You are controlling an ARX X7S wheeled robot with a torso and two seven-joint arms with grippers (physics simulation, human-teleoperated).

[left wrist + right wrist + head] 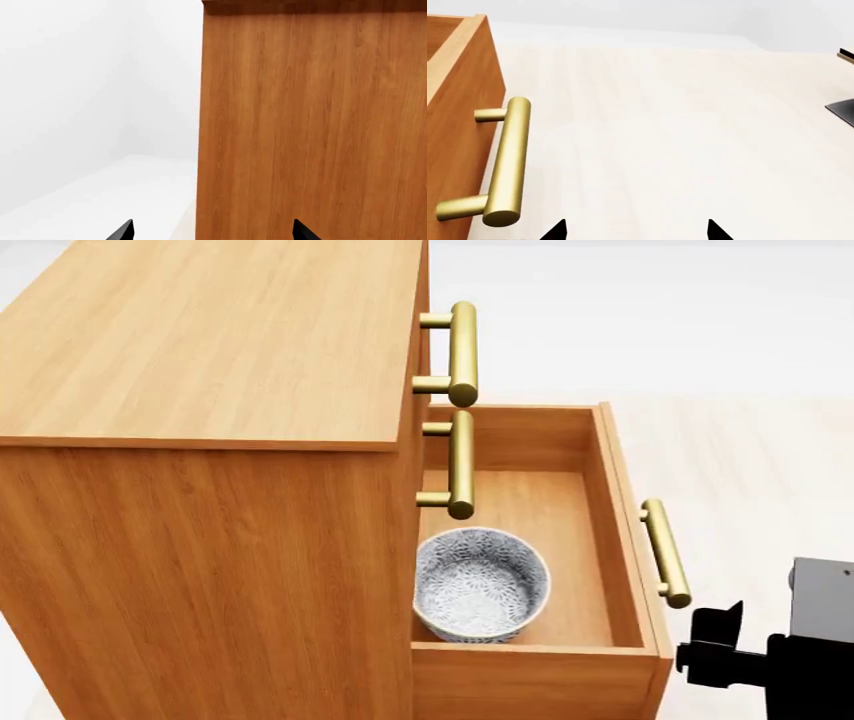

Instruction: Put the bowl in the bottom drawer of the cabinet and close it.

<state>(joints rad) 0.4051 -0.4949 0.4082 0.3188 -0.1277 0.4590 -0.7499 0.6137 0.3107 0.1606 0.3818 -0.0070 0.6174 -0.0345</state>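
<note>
Both claws, left (210,231) and right (637,230), gape wide, holding and touching nothing.

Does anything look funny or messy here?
Nothing is broken or spilled. The bowl sits upright inside the bottom drawer, which is pulled out of the cabinet. That open drawer is the only thing not tidy yet.

Speckled bowl (481,583) sits upright inside the cabinet's (200,440) open bottom drawer (607,540)

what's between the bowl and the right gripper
The open bottom drawer's front panel and its brass handle stand between the bowl and right gripper, in the head view.
</note>
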